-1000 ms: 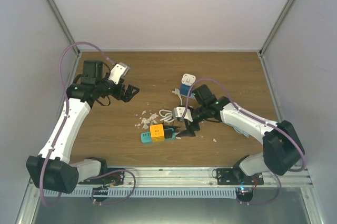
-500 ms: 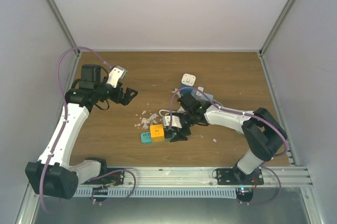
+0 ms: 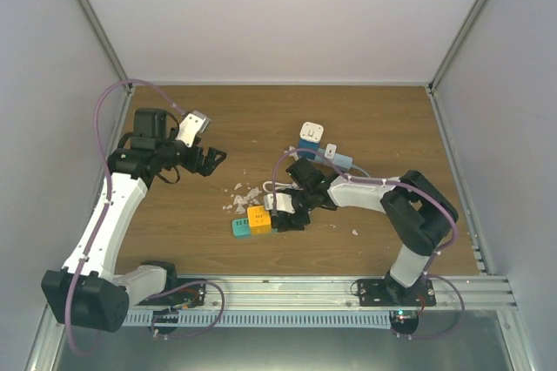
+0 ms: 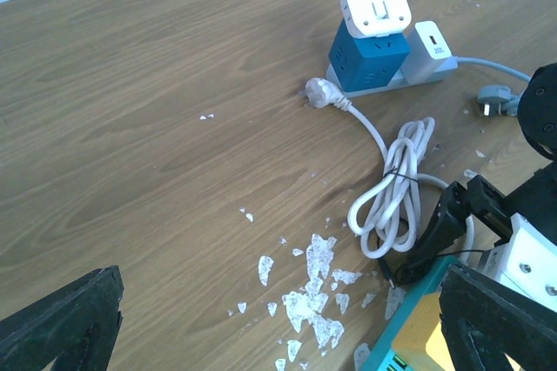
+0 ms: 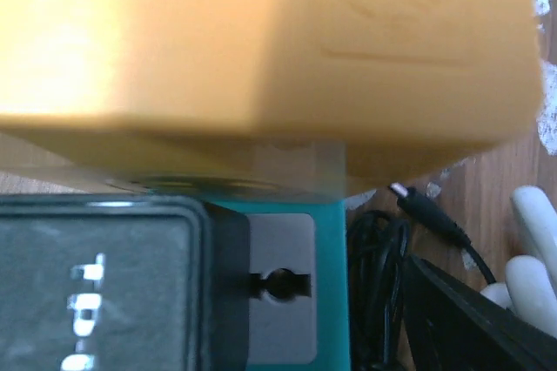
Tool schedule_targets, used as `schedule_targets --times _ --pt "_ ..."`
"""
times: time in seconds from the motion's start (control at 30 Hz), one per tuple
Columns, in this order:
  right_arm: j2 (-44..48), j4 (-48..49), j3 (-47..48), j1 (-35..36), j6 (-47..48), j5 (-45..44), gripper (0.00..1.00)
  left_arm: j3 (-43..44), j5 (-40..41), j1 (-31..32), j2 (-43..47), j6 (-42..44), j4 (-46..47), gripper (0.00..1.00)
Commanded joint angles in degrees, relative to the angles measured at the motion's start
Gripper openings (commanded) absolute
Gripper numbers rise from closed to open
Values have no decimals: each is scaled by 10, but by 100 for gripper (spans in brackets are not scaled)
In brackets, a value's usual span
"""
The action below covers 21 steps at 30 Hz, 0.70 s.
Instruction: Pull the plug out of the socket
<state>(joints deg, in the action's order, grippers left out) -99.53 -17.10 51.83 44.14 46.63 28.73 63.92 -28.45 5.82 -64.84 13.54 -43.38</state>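
A teal socket strip (image 3: 238, 229) lies on the wooden table with an orange cube (image 3: 258, 217) on it and a black plug (image 3: 280, 221) at its right end. My right gripper (image 3: 292, 213) is low over that end, jaws apart. In the right wrist view the orange cube (image 5: 261, 40) fills the top, the teal strip (image 5: 331, 284) is below it and the black plug (image 5: 96, 293) sits at the lower left. Only one fingertip (image 5: 474, 319) shows, to the right of the strip. My left gripper (image 3: 214, 158) is open and empty, held above the table to the left.
A blue cube socket (image 4: 368, 55) with a white adapter (image 4: 376, 8) on top stands behind. A coiled white cable (image 4: 396, 188) and a thin black lead (image 5: 431, 214) lie beside the strip. White flecks (image 4: 322, 293) litter the wood.
My right gripper has moved left and down onto the right end of the teal strip, over the black plug. My left arm has barely shifted.
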Motion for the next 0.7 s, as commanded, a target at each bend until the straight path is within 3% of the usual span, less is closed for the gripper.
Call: schedule_targets --times 0.0,0.23,0.67 --pt "-10 43 -1 7 -20 -19 72 -10 -9 -4 2 19 26 99" --pt "-5 74 -15 4 -65 -45 51 -27 -27 -4 -2 57 36 99" --pt "10 59 -39 -68 -139 -93 44 -48 -132 -4 -22 235 -7 97"
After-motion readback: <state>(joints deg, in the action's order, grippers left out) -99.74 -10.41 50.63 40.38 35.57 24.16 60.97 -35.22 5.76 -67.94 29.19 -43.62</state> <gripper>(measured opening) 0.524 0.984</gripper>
